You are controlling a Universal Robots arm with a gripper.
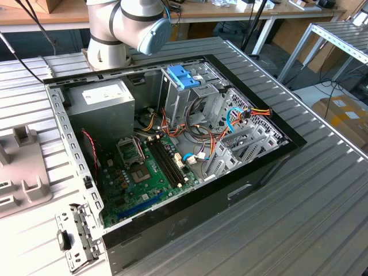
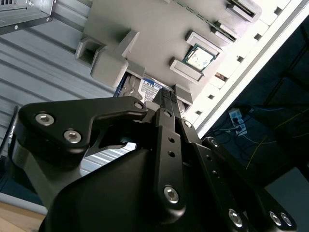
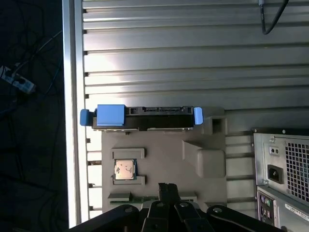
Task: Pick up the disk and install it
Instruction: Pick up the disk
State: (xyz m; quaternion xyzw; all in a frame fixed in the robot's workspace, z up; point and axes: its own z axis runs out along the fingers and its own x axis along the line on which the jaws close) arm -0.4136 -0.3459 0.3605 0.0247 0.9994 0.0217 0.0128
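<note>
In the first wrist view the disk (image 3: pixel 145 118) stands on its long edge in a slot of a grey fixture tray (image 3: pixel 164 154). It has a dark body in a light-blue frame with a bright blue tab (image 3: pixel 111 116) at one end. My gripper (image 3: pixel 167 186) hovers over the tray, apart from the disk, with its fingertips together and nothing between them. In the second wrist view the black gripper (image 2: pixel 170 92) covers most of the disk (image 2: pixel 148 89), of which a labelled face peeks out.
A processor chip (image 3: pixel 124 169) sits in the tray between gripper and disk. The open computer case (image 1: pixel 172 149) lies on the ribbed metal table (image 1: pixel 310 207), with a blue latch (image 1: pixel 183 76) atop its drive cage. The table edge (image 3: pixel 72 121) runs close beside the tray.
</note>
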